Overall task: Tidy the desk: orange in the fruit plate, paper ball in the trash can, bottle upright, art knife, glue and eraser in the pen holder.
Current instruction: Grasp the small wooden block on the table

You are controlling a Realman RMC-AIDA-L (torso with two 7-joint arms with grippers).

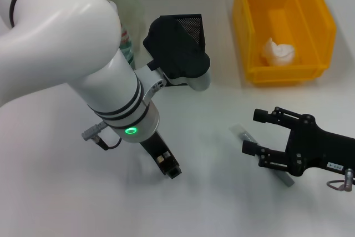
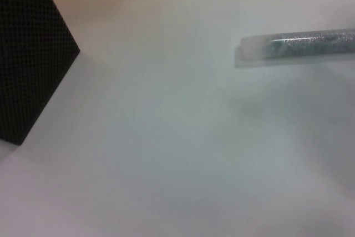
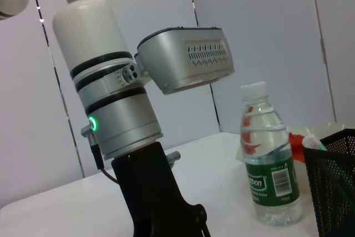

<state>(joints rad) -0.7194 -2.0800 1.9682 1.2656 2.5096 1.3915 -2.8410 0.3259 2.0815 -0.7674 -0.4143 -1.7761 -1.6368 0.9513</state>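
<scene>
A white desk, seen from above. The left arm's bulk fills the left side, its left gripper [image 1: 172, 170] low over the desk near the middle; whether its fingers are parted or together cannot be told. At far right the yellow trash can [image 1: 313, 26] already holds the paper ball [image 1: 278, 52]. The bottle [image 3: 269, 167] stands upright at far left beside the black pen holder [image 1: 191, 26]. The right gripper [image 1: 256, 131] hovers at near right, fingers spread wide and empty, over the grey art knife [image 1: 244, 134] lying flat. The risk — a thin, flat tool may skid or pivot if the fingers close off-centre. The left arm stands left of knife and holder.
</scene>
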